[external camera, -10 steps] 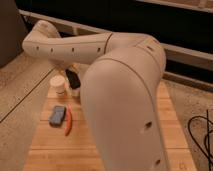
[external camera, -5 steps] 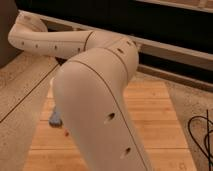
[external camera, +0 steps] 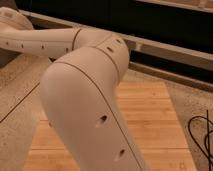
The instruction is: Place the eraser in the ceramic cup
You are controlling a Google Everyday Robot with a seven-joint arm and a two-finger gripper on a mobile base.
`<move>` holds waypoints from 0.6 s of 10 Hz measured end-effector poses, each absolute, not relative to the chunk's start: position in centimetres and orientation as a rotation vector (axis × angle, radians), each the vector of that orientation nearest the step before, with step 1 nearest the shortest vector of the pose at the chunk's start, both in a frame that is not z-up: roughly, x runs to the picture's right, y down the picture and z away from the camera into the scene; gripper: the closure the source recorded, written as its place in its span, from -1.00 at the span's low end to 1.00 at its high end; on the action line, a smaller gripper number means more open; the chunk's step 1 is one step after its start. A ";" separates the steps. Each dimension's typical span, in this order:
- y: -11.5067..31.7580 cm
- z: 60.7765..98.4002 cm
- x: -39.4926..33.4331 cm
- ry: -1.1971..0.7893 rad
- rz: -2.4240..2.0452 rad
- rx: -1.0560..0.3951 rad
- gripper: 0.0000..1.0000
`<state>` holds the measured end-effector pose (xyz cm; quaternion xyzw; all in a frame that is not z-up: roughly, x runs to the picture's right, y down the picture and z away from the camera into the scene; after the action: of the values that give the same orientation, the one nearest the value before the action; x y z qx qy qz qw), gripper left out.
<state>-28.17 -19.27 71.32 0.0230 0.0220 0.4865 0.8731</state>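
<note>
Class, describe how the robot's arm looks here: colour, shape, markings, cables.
The arm is a smooth cream-white shell of bulky, rounded segments joined at thin dark seams, with small dark round holes along it. No labels or cables show on it. The gripper is out of view, behind the arm.

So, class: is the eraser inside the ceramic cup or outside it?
Cannot tell. The robot's arm fills the view over the wooden board, hiding eraser and cup; the gripper is out of view, behind the arm.
</note>
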 end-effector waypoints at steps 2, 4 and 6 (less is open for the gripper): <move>-18.6 71.9 -29.3 -0.040 1.041 -0.035 1.00; -17.5 73.0 -30.7 -0.190 1.102 -0.205 1.00; -16.8 74.1 -30.7 -0.308 1.128 -0.332 1.00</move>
<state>-30.71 -16.85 74.06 -0.1559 -0.1448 0.5300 0.8208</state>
